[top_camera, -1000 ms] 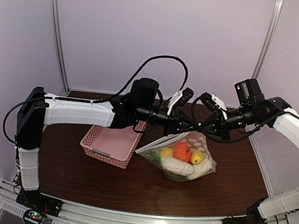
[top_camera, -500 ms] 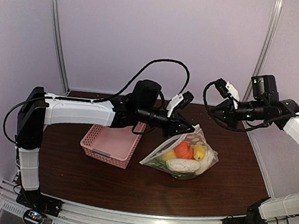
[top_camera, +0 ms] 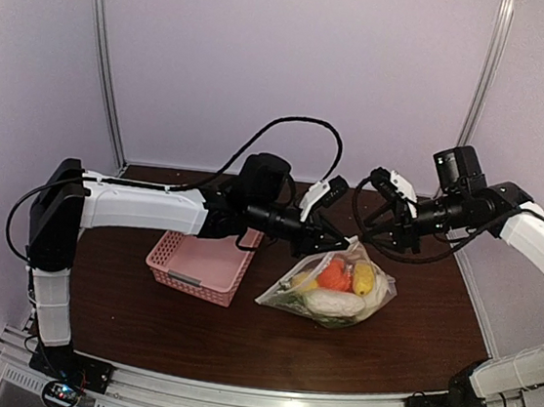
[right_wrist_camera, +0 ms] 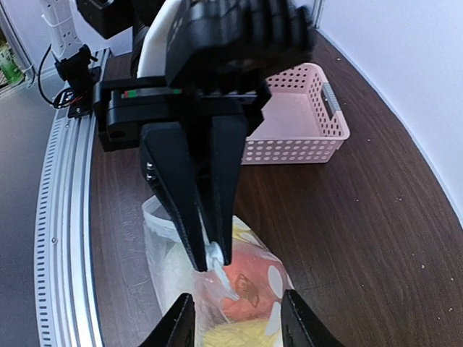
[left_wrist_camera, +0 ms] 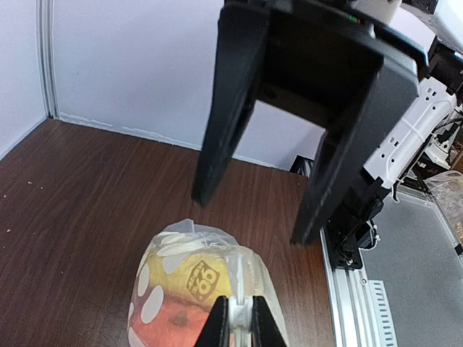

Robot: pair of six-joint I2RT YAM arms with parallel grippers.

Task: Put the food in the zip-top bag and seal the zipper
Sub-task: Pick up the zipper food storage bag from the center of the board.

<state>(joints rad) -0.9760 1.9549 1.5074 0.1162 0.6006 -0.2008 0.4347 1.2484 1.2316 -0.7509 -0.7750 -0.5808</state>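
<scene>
Food [top_camera: 335, 275] is lying inside the zip-top bag [top_camera: 315, 302], which is sitting right of the middle of the bench [top_camera: 141, 321], its bottom resting on the wood and its top being held up. Through the dotted plastic I am seeing an orange piece, a yellow one to its right and a pale one on the near side.

Starting at the left, the pink basket [top_camera: 201, 262] is standing just left of the bag. The left arm is reaching across from the left, and the left gripper [top_camera: 343, 243] is keeping its jaws pinched together on the bag's top edge. In the left wrist view the two tips are pressing on a fold of clear plastic. Whether that edge is sealed along its length I cannot tell.

Further right, the right gripper [top_camera: 393, 239] is hovering just to the right of the bag's top, facing the left one. Its jaws are standing well apart and gripping nothing. From the left wrist I am seeing only bare bench between its black fingers. In its own view the bag's top is lying under the gap, with the left tips pinching just ahead.
</scene>
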